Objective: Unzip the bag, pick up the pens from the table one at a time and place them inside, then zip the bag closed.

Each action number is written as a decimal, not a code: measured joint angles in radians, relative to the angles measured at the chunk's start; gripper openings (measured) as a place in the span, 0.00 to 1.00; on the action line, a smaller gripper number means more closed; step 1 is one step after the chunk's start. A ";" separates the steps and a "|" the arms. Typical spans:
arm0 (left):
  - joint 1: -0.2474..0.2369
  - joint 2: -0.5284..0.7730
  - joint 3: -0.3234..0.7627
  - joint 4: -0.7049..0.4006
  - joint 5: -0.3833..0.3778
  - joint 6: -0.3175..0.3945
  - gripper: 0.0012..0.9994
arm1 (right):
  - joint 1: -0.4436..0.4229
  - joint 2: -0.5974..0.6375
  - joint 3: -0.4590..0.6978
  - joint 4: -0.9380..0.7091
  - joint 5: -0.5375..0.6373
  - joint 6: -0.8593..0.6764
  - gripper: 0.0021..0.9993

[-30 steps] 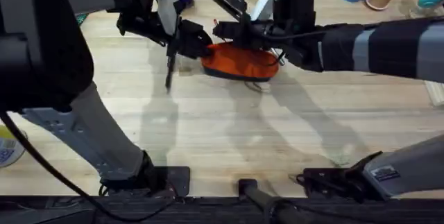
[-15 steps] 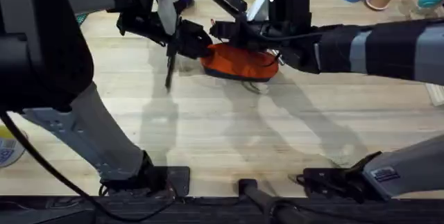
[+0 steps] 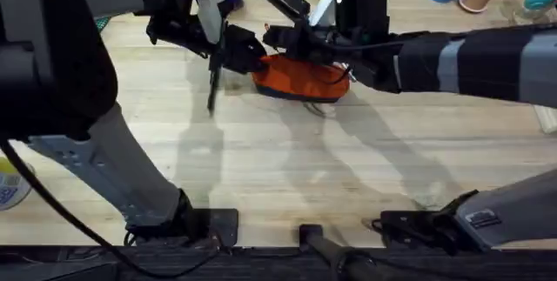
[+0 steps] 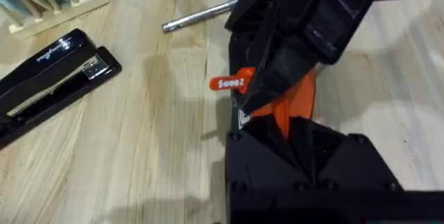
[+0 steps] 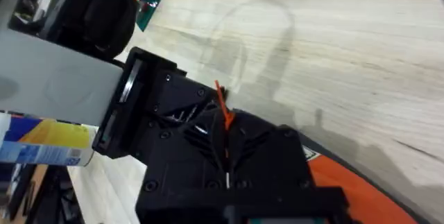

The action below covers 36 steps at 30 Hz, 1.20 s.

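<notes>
Orange fabric pouch [image 3: 300, 78], navy-based, on pale plank bench [image 3: 278, 159], far centre. Left gripper [image 3: 246, 56] at its end; right gripper [image 3: 283, 37] above. Jaws' state: both shut. Silvery pen [image 4: 200, 15] beyond.

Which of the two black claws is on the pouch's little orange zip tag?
The right gripper: the orange zip tag sits between its fingers. The left gripper clamps the orange fabric pouch.

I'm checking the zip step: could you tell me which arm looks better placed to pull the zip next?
Probably the right. In the left wrist view, the right gripper sits at the orange zip tab, while the left gripper braces the bag at its end.
</notes>
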 joint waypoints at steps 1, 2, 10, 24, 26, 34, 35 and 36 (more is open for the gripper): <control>0.000 0.000 0.000 0.000 0.000 0.000 0.04 | 0.000 0.000 0.000 0.000 0.000 0.000 0.03; 0.000 0.000 0.000 0.000 0.000 0.000 0.04 | 0.000 0.000 0.000 0.000 0.000 0.000 0.03; -0.002 0.000 0.000 -0.007 0.000 0.000 0.04 | 0.001 0.000 0.006 0.005 0.007 0.007 0.30; -0.004 0.000 0.000 -0.007 -0.001 0.000 0.04 | 0.002 0.000 0.018 0.012 0.010 -0.010 1.00; -0.004 0.000 0.000 -0.007 -0.001 0.000 0.04 | 0.001 0.000 0.018 0.012 0.010 -0.021 1.00; -0.004 0.000 0.000 0.005 0.000 0.000 0.04 | -0.032 -0.032 0.019 -0.049 0.010 -0.051 1.00; -0.004 0.000 0.000 0.005 0.000 -0.001 0.04 | -0.037 -0.046 0.019 -0.062 0.010 -0.055 1.00; -0.004 0.000 0.000 0.004 0.000 -0.002 0.04 | -0.043 -0.060 0.019 -0.074 0.010 -0.059 1.00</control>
